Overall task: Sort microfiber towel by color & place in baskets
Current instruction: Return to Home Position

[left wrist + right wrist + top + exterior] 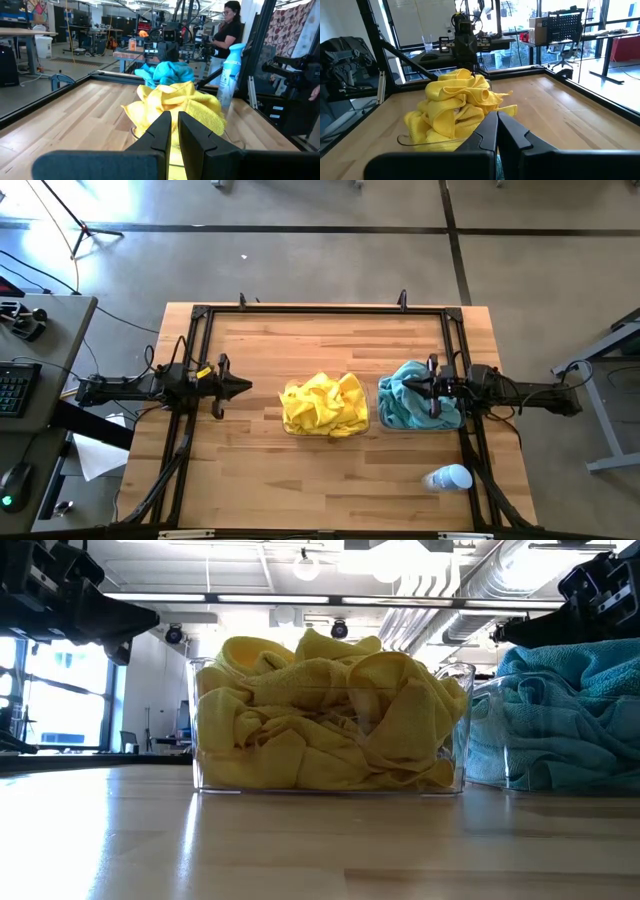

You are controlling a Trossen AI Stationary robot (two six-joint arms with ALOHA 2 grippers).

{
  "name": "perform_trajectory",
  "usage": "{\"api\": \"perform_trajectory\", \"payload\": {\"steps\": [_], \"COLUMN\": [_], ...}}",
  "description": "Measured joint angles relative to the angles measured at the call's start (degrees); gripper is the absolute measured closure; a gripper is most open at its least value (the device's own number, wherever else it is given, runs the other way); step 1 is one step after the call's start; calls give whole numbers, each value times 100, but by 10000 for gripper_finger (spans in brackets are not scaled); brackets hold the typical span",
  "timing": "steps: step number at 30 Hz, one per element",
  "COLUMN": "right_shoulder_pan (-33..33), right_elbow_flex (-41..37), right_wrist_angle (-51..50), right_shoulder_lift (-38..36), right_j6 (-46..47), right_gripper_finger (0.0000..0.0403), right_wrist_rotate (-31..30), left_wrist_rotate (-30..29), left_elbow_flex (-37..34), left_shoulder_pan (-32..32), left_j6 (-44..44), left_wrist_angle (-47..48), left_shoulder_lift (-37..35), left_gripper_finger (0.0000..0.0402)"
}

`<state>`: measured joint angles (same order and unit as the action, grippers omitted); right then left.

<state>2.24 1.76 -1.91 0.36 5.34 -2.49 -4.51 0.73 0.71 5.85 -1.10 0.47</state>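
Low view, room: ceiling lights and pipework are running overhead behind the bins; in the left wrist view a person (pixel 227 30) is standing among benches beyond the tabletop.
Tabletop: pale wood planks (pixel 330 490) are carrying everything, with a black metal frame (pixel 320 310) running round the edge.
Left arm (pixel 130 388): reaching level across the tabletop's left side; the left jaws are hovering over bare wood, well apart from the yellow pile, pinched nearly together and gripping nothing.
Right arm (pixel 530 395): stretching in from the right; the right jaws are hanging over the teal pile, likewise closed and empty.
Baskets: the left basket (pixel 203 680) and right basket (pixel 480 690) are sitting side by side mid-tabletop.
Towels: yellow towels (pixel 323 404) are filling the left basket, teal towels (pixel 405 405) the right.
Spray bottle (pixel 448 478): standing upright near the right front corner.
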Motion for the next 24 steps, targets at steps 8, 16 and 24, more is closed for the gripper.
{"api": "perform_trajectory", "payload": {"steps": [8,16,24], "right_shoulder_pan": [-1,0,0], "right_elbow_flex": [2,2,2], "right_wrist_angle": [-46,-45,-45], "right_shoulder_lift": [0,0,-1], "right_j6": [-89,-83,32], "right_gripper_finger": [402,402,402], "right_wrist_rotate": [299,279,279], "left_wrist_rotate": [0,0,0], "left_elbow_flex": [0,0,0], "left_shoulder_pan": [0,0,0], "left_j6": [0,0,0], "left_wrist_angle": [0,0,0], "left_shoulder_lift": [0,0,0], "left_gripper_finger": [381,381,381]}}
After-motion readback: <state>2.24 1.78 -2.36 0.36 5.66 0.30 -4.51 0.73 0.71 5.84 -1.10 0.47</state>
